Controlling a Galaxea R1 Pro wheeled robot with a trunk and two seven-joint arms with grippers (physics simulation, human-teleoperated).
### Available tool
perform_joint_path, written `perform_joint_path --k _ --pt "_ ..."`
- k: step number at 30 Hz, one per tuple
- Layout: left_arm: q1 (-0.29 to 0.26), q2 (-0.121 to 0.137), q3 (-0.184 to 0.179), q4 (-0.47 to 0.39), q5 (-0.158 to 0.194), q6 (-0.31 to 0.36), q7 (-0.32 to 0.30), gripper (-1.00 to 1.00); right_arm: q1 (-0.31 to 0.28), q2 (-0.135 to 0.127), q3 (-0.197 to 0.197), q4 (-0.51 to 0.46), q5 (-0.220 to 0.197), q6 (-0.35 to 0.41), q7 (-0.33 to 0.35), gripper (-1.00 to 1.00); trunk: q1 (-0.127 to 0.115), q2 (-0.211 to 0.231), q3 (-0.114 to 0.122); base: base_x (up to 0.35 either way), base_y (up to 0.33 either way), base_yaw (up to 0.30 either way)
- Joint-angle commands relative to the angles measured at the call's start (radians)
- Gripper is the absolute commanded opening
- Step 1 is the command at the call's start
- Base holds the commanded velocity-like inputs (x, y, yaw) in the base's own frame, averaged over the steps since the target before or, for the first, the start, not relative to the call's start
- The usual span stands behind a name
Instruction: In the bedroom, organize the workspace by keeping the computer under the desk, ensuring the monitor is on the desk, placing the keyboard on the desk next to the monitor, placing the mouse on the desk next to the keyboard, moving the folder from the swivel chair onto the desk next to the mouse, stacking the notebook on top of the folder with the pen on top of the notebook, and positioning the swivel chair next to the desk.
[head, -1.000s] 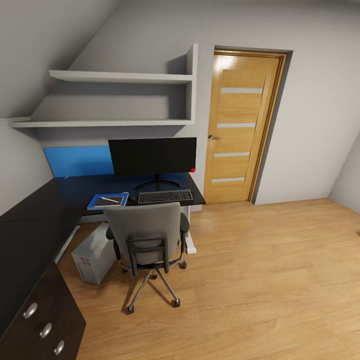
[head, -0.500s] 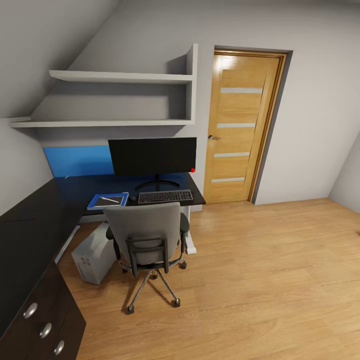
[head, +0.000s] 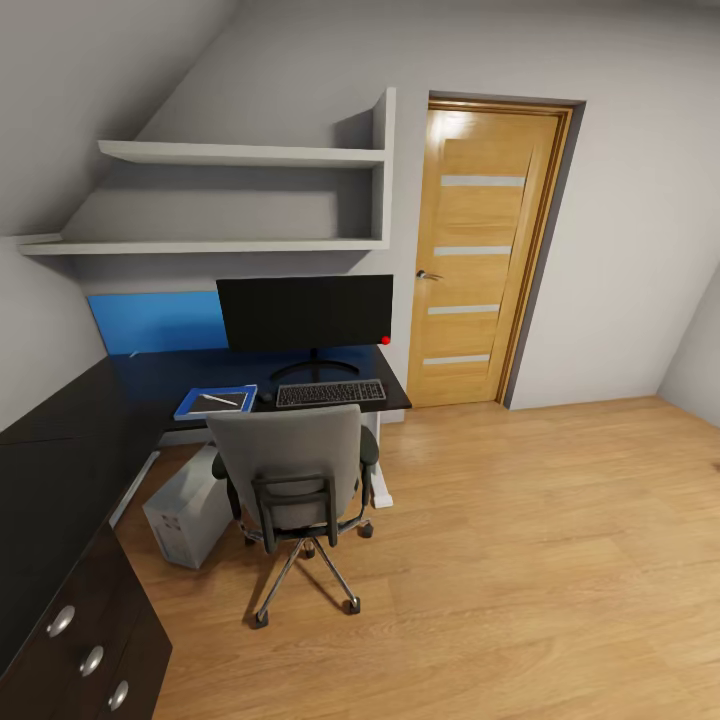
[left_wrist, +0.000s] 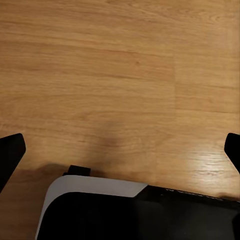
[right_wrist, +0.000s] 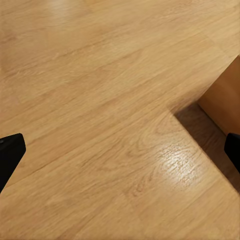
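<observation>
1. While hanging over the wooden floor (left_wrist: 120, 60), spread wide and holding nothing: left gripper (left_wrist: 120, 150) and right gripper (right_wrist: 120, 150) alike, dark fingertips at the far edges of each wrist view.
2. Nearest in the head view: drawer unit with round silver knobs, part of the desk (head: 60, 450).
3. Stands close at the desk edge, back turned to the camera: swivel chair (head: 290, 465). Looks placed already. Seat hidden by the backrest, so cannot tell whether anything lies on it.
4. Sits under the desk, just beside the chair: computer (head: 185, 518). Judged as done.
5. Lie in a row on the black top: notebook (head: 215, 402) with pen (head: 222, 400) on it, then mouse (head: 265, 396) just beside, then keyboard (head: 330, 393).
6. Folder: cannot tell; if present, probably under the notebook.
7. Stands behind the keyboard: monitor (head: 305, 312), red dot at a lower corner.
8. Judged as nearly or fully finished; left only to confirm the folder.
9. No brand, label or writing readable anywhere, also not on the far shelves (head: 240, 153) or door (head: 480, 260).
</observation>
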Motion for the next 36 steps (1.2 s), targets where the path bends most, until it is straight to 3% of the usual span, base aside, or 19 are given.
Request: perform_joint_path --k 1,18,36 --pt "-0.001 0.000 -0.002 0.001 0.011 -0.002 -0.008 1.00 -0.001 0.000 0.008 0.001 0.002 -0.001 -0.010 1.00 0.000 -0.001 -0.001 0.000 0.000 0.000" --pt "-0.001 -0.016 -0.006 0.001 0.009 -0.001 -0.011 1.00 -0.001 0.000 0.008 0.001 0.002 -0.002 -0.010 1.00 0.000 -0.001 -0.001 0.000 0.000 0.000" --pt "-0.001 -0.017 -0.006 0.001 0.009 -0.001 -0.010 1.00 -0.001 0.000 0.008 0.001 0.002 -0.001 -0.010 1.00 0.000 -0.001 -0.001 0.000 0.000 0.000"
